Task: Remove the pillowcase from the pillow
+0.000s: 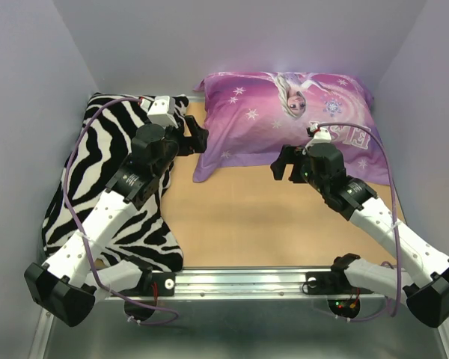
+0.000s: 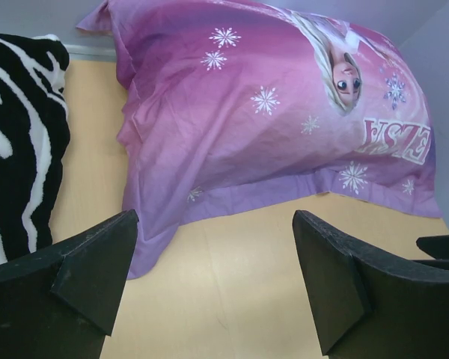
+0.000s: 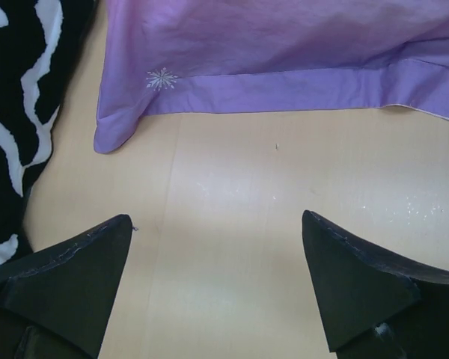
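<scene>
The worktop (image 1: 232,224) is of pale, light-brown wood with a smooth surface. Plain walls of a pale grey-lilac colour close it on three sides: the back wall (image 1: 239,37), the left wall (image 1: 22,112) and the right wall (image 1: 434,90). Along the near edge runs a silver metal rail (image 1: 239,283), with a dull grey metal sheet (image 1: 239,329) before it, and the light is soft and even.

The pillowcase (image 1: 284,123) lies at the far right of the desk (image 1: 232,221), the cushion (image 1: 97,168) along its left. The left pincer (image 1: 195,137) hangs between them, and the right pincer (image 1: 281,164) sits before the pillowcase's near edge.
</scene>
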`<state>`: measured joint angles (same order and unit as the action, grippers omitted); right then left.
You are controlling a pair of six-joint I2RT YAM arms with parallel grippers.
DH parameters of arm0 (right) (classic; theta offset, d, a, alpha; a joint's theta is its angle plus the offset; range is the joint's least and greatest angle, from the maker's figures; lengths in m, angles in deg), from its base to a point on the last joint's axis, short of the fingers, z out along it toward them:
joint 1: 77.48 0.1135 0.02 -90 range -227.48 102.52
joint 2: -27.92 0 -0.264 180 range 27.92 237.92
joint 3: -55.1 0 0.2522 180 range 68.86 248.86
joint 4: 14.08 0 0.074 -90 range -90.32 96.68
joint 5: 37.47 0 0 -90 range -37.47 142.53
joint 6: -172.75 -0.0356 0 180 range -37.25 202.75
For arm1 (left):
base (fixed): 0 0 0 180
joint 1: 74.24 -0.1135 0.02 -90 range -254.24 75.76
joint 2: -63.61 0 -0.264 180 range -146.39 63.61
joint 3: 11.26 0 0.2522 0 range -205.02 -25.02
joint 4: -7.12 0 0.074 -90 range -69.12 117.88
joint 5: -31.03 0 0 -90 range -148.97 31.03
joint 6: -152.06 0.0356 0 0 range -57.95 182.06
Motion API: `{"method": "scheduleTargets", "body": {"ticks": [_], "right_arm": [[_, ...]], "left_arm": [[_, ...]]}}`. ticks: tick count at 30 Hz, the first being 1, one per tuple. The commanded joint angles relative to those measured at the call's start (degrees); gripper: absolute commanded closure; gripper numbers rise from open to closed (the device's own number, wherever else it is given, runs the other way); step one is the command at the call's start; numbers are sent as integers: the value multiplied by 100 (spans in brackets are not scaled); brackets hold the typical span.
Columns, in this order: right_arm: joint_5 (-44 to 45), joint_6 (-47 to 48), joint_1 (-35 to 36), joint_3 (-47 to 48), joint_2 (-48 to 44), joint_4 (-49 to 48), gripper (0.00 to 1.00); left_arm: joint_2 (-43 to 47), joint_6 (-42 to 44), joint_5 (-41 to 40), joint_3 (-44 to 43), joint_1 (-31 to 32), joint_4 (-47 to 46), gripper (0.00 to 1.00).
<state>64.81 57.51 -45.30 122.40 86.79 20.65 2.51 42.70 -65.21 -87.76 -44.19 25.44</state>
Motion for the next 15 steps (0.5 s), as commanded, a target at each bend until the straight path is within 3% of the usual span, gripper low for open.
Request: {"method": "scheduleTargets", "body": {"ticks": [1,8,11,14,15], "right_arm": [[118,63,-46,289,-122,-190,0],[381,45,-46,332,71,-199,0],[828,54,-150,752,834,-208,0],[340,-270,-1009,1184,1643,-286,0],[-263,-402,-1578,1229,1784,-365,0]], "left_arm": [[90,72,-35,-239,28,-201,4],[-24,125,-263,-221,28,-200,1],[-445,-120,-728,-247,28,-420,1],[-1253,-454,-1063,-458,19,-719,1],[-1690,-507,-1159,-632,19,-745,1]]}}
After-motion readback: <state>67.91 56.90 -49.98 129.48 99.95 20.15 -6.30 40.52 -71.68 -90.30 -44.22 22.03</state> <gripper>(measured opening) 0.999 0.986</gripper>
